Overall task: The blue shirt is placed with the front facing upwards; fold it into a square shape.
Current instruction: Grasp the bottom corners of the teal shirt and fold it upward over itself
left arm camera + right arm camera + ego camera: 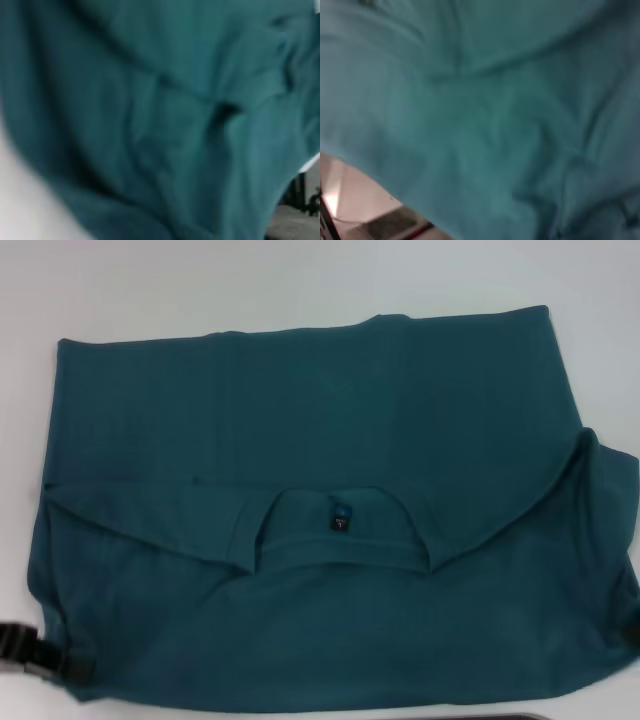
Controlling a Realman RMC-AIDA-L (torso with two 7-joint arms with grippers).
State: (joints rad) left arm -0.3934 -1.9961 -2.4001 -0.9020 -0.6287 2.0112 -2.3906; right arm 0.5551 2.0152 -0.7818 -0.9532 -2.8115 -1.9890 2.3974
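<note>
On the white table (300, 280) the blue shirt (300, 420) is folded once, roughly 1 of 2 folds done; left gripper (30, 652) and right gripper (632, 632) sit at its near corners, the left one gripping the cloth, can't tell the right one's grip.

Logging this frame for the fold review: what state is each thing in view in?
blue shirt: partly folded on the table, near part held out toward the near side, collar and neck label showing, lettering hidden.
left gripper: at the shirt's near left corner, tips closed on the cloth.
right gripper: at the shirt's near right edge, barely in view.
table: white, bare beyond the shirt.
</note>
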